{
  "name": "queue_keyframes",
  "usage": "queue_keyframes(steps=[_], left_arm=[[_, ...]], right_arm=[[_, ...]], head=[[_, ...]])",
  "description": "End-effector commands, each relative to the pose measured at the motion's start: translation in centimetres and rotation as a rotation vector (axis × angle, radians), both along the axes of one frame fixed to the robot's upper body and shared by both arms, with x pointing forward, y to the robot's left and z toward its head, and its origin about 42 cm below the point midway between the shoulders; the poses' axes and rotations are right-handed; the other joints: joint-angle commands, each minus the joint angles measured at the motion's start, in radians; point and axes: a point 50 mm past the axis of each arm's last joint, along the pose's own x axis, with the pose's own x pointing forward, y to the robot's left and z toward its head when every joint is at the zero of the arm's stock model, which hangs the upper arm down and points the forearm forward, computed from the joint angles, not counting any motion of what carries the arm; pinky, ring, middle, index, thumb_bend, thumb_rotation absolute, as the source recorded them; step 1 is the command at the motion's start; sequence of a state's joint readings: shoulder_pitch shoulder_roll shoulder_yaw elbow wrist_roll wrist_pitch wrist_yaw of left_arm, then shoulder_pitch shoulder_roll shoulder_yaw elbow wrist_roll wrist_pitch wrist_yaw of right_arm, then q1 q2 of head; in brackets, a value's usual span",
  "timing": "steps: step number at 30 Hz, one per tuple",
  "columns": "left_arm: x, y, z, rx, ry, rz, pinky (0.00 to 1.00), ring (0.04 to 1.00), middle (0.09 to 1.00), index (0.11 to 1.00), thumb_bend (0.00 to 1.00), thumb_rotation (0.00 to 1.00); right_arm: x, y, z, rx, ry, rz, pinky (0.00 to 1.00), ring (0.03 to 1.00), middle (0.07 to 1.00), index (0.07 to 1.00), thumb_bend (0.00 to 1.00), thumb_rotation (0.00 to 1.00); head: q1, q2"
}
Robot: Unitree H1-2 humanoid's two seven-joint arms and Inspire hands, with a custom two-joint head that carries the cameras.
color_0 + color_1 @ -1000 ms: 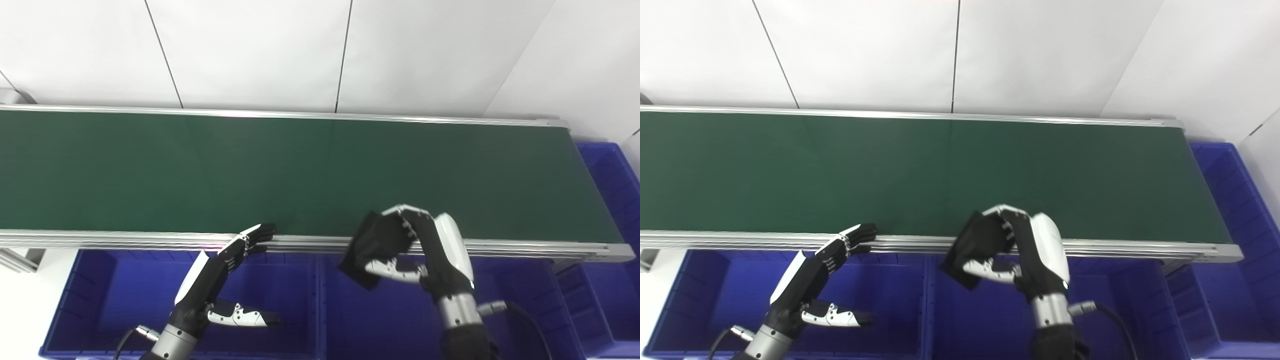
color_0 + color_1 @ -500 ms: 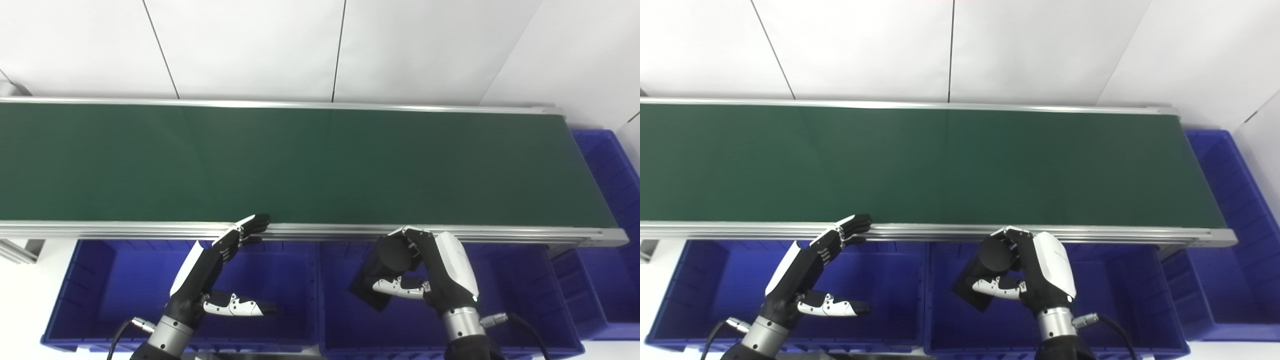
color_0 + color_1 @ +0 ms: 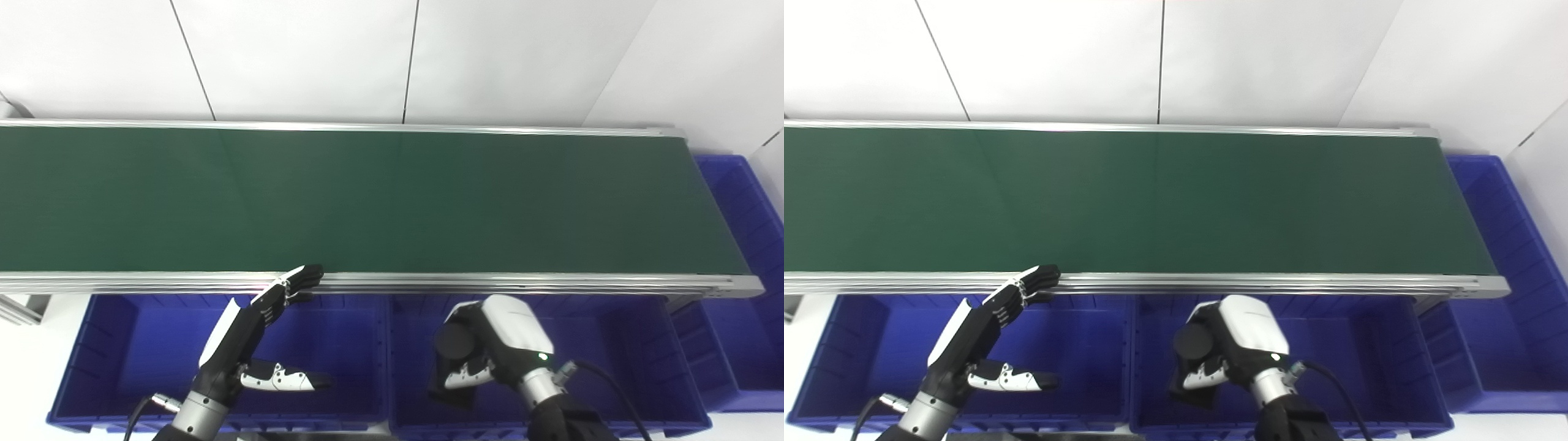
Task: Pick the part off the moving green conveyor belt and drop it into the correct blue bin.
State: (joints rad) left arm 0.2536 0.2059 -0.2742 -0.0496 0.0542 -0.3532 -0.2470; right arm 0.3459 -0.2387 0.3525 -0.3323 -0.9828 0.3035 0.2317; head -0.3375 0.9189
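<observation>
My right hand (image 3: 490, 343) is shut on a black part (image 3: 452, 361), a flat dark piece with a round boss, and holds it low inside the middle blue bin (image 3: 612, 343). It also shows in the right eye view (image 3: 1195, 361). My left hand (image 3: 257, 343) is open and empty over the left blue bin (image 3: 141, 349), its fingertips (image 3: 306, 277) reaching up to the front rail of the green conveyor belt (image 3: 367, 196). Nothing lies on the belt.
A third blue bin (image 3: 747, 202) stands at the belt's right end. The belt's aluminium front rail (image 3: 490, 283) runs above the bins. A white panelled wall stands behind the belt.
My right hand has carried the black part off the belt's front edge and down into the middle bin. My left hand has stayed in place. The camera has tilted down slightly.
</observation>
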Motion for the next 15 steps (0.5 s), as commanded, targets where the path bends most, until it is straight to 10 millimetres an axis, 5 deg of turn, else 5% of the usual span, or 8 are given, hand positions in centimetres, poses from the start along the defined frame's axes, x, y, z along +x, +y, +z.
queue_keyframes(steps=[1,2,4,7,11,15], left_arm=[[0.3,0.2,0.9,-0.014,-0.054,-0.013,0.80,0.857,0.863,0.849,0.88,0.26],[0.3,0.2,0.9,-0.015,-0.055,-0.014,0.80,0.857,0.863,0.849,0.88,0.26],[0.3,0.3,0.9,-0.014,-0.057,-0.014,0.79,0.855,0.864,0.852,0.88,0.27],[0.2,0.3,1.0,-0.013,-0.056,-0.013,0.79,0.855,0.862,0.851,0.88,0.26],[0.2,0.3,1.1,-0.011,-0.054,-0.015,0.80,0.859,0.864,0.850,0.88,0.26],[0.1,0.4,1.1,-0.004,-0.050,-0.012,0.80,0.858,0.864,0.843,0.89,0.26]], right_arm=[[0.3,0.1,1.3,-0.051,-0.019,0.013,0.89,0.799,0.779,0.623,0.54,0.25],[0.2,0.3,1.5,-0.075,0.000,0.023,0.91,0.810,0.790,0.688,0.56,0.30],[0.0,0.5,1.8,-0.109,0.027,0.026,0.98,0.900,0.852,0.789,0.67,0.58],[-0.4,0.6,2.3,-0.128,0.052,0.014,1.00,0.977,0.906,0.844,0.77,0.76],[-1.4,0.7,2.9,-0.102,0.035,-0.009,1.00,0.998,0.930,0.875,0.82,0.80],[-2.3,1.0,3.3,0.007,-0.054,-0.050,1.00,0.988,0.952,0.911,0.84,0.68]], head=[[0.001,-0.001],[0.000,-0.003],[-0.003,-0.003],[-0.006,-0.002],[-0.007,-0.001],[-0.006,-0.003]])
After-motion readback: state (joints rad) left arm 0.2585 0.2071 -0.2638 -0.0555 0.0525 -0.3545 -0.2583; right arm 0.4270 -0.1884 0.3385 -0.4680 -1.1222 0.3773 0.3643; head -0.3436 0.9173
